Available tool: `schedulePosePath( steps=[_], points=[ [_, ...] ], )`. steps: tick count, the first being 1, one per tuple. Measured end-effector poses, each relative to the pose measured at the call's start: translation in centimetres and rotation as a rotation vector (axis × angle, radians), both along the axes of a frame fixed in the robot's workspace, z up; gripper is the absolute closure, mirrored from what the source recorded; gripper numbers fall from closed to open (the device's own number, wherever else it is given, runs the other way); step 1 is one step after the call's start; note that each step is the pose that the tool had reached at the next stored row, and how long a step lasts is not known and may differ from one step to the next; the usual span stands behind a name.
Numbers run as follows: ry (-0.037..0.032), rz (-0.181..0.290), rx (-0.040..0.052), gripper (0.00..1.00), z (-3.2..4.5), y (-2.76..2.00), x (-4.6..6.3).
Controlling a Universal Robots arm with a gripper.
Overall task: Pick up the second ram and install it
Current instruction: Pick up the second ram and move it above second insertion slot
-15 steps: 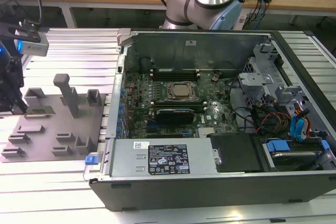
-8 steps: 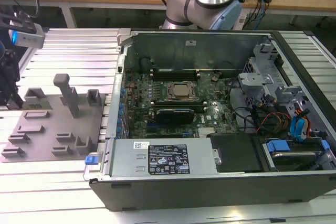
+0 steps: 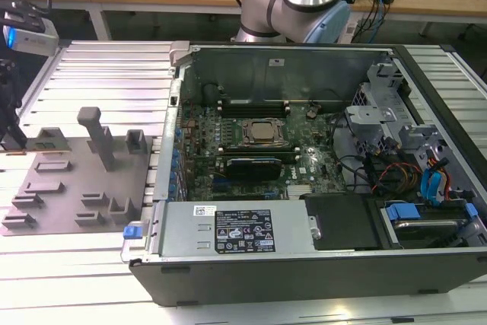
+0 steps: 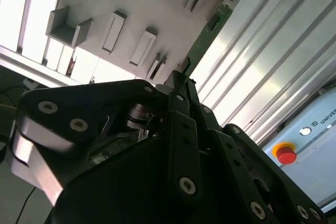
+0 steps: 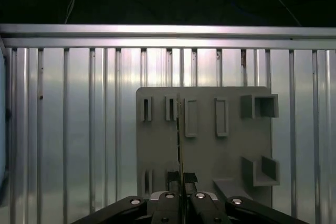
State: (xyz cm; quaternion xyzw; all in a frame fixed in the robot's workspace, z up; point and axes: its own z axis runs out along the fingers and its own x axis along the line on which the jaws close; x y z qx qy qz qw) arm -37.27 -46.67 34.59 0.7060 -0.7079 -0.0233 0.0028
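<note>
Fingers point(image 5: 187, 179) clamped on the second ram point(image 5: 180, 140) over the grey holder tray point(image 5: 231, 150).
They are closed almost fully on the stick's thin sides, seen edge-on; the tray lies on the slatted desk point(image 5: 63, 129) beside the open computer case point(image 3: 304, 74).

Hand point(image 5: 181, 182) hides one end of second ram point(image 4: 208, 39).

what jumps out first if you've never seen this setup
The open computer case with its green motherboard takes up the middle of the exterior view. At that view's left a grey holder tray lies on the ribbed metal table. In the first wrist view the hand is shut on the second ram, a thin stick seen edge-on over the tray.
</note>
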Motion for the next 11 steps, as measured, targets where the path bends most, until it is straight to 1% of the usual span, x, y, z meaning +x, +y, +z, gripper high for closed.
schedulePosePath(
  steps=[1,2,4,7,11],
  points=[
    [0.0,0.0,0.0,0.89,0.16,0.0,0.0],
    [0.0001,0.0,0.0,0.89,0.53,0.0,0.0],
    [-0.0001,0.0,0.0001,0.89,0.87,0.0,0.0],
    [-0.0001,0.0,0.0001,0.89,1.75,0.0,0.0],
    [0.0,0.0,0.0,0.89,2.72,0.0,0.0]
  ],
)
